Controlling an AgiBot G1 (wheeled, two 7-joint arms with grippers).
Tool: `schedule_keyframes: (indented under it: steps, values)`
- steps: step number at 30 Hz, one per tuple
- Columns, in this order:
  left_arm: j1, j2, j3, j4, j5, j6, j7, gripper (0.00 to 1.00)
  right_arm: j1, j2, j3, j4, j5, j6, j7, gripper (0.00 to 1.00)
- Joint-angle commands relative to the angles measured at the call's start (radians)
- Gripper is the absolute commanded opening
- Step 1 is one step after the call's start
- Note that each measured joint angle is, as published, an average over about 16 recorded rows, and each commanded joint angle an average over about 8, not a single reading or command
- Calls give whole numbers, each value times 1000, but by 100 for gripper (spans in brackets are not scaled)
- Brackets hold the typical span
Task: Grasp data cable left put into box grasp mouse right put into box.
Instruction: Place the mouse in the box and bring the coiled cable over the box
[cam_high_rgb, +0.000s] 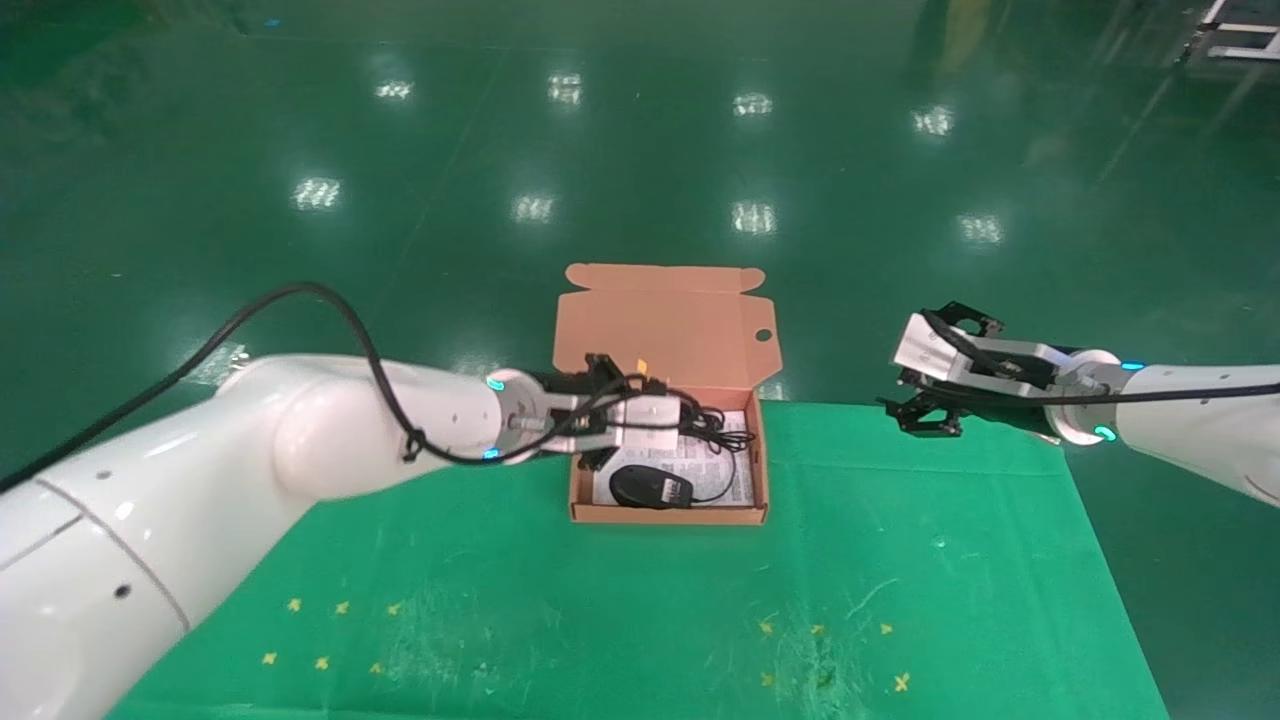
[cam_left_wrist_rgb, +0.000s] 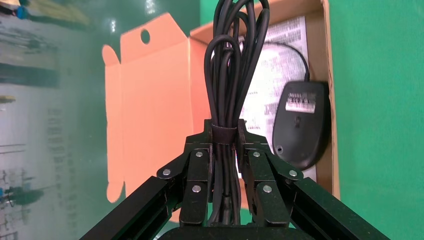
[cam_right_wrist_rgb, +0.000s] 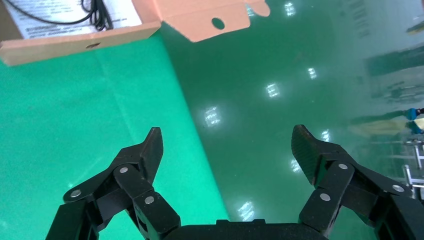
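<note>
The box (cam_high_rgb: 758, 470) stands open at the table's far edge, its lid (cam_high_rgb: 660, 330) tilted back. The mouse (cam_high_rgb: 652, 487) lies inside it, near the front wall, white label up; it also shows in the left wrist view (cam_left_wrist_rgb: 300, 125). My left gripper (cam_high_rgb: 688, 412) hovers over the box, shut on the data cable (cam_high_rgb: 714, 422). In the left wrist view the gripper (cam_left_wrist_rgb: 224, 132) clamps the black bundle (cam_left_wrist_rgb: 232, 75) at its strap. My right gripper (cam_high_rgb: 925, 415) is open and empty at the table's far right edge, as the right wrist view (cam_right_wrist_rgb: 227, 145) shows.
A green cloth (cam_high_rgb: 700, 600) covers the table, with small yellow marks near the front. Beyond the far edge lies the glossy green floor (cam_high_rgb: 640, 150). The box's side wall (cam_right_wrist_rgb: 75, 42) and lid flap (cam_right_wrist_rgb: 200, 20) show in the right wrist view.
</note>
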Motion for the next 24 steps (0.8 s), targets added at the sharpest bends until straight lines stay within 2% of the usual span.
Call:
schedule_keyframes:
  steps: [1,2,3,10,11,24]
  values:
    - [5,0,34,-14,-27,-19,-5,0,-12,18,2,17,4,-3,4,100]
    - [4,0,47,-16,-37,-27,-7,0,-16,25,2,26,4,-5,7,100]
    - [3,0,58,-17,-45,-35,-9,7,-20,31,2,34,5,-7,9,100]
    - [-2,0,105,-16,-86,-67,-18,94,-32,60,2,72,4,-12,21,100]
    - [-2,0,108,-16,-89,-69,-19,100,-33,61,2,74,4,-13,21,100]
    - [-4,0,104,-15,-86,-69,-18,100,-34,59,1,72,3,-13,21,100]
